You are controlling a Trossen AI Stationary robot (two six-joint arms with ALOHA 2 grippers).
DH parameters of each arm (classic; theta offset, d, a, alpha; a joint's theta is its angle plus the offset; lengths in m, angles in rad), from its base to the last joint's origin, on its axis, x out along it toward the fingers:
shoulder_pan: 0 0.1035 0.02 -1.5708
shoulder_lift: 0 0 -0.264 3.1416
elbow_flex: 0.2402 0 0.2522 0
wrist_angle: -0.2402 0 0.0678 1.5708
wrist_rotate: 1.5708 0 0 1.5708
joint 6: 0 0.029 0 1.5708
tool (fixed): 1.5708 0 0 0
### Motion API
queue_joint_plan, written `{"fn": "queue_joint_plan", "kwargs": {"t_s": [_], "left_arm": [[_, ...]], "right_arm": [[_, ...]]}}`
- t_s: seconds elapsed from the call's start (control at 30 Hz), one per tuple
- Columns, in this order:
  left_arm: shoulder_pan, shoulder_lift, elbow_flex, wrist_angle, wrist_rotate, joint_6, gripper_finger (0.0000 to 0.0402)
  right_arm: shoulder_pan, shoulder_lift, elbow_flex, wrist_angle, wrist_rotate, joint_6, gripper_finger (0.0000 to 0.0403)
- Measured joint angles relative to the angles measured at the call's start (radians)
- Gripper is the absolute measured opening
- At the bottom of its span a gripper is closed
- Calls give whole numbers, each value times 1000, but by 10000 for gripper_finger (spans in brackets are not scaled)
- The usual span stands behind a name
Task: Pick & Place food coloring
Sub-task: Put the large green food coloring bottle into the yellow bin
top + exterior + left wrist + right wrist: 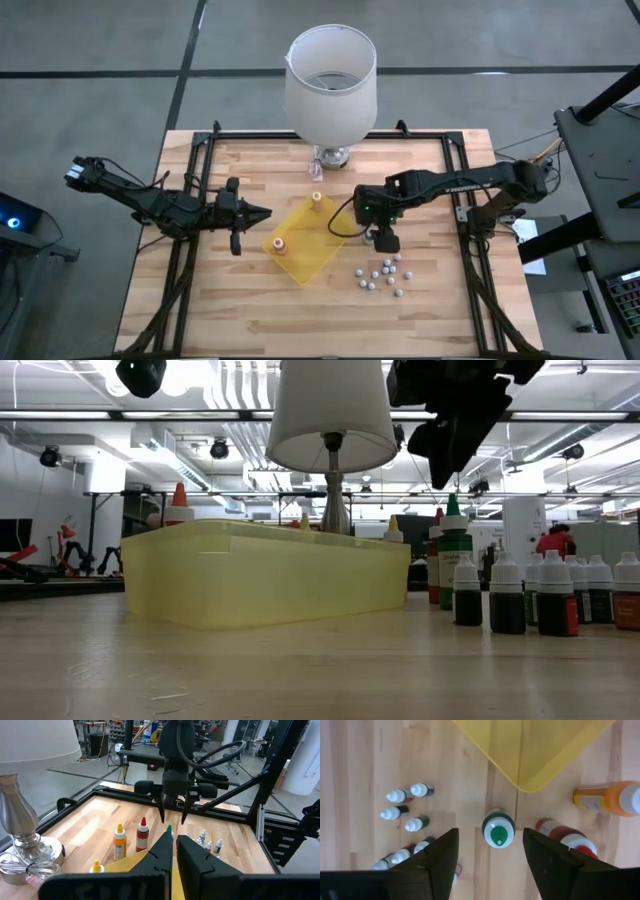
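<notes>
Food coloring bottles stand upright on the wooden table. A bottle with a green tip [498, 833] stands right under my right gripper [490, 837], which points down, open, its fingers to either side above the bottle and apart from it. In the left wrist view the right gripper [174, 817] hangs just over the green tip [169, 828]. A red bottle [567, 838] and an orange bottle [609, 798] stand beside it. Several small white-capped bottles [381, 275] cluster nearer the front. My left gripper [266, 213] waits shut, left of the yellow tray [318, 256].
Two bottles [280, 245] [317, 198] stand in the yellow tray. A lamp with a white shade [330, 85] stands at the table's far edge, its metal foot [22, 845] close to the tray. Black frame rails run along the table's left and right sides.
</notes>
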Motion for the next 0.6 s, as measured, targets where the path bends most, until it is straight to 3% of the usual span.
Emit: {"fn": "queue_joint_plan", "kwargs": {"t_s": [0.2, 0.6], "left_arm": [[0, 0, 0, -1, 0, -1, 0], [0, 0, 0, 0, 0, -2, 0]], "right_arm": [[0, 44, 0, -7, 1, -46, 235], [30, 110, 2, -5, 26, -76, 230]]}}
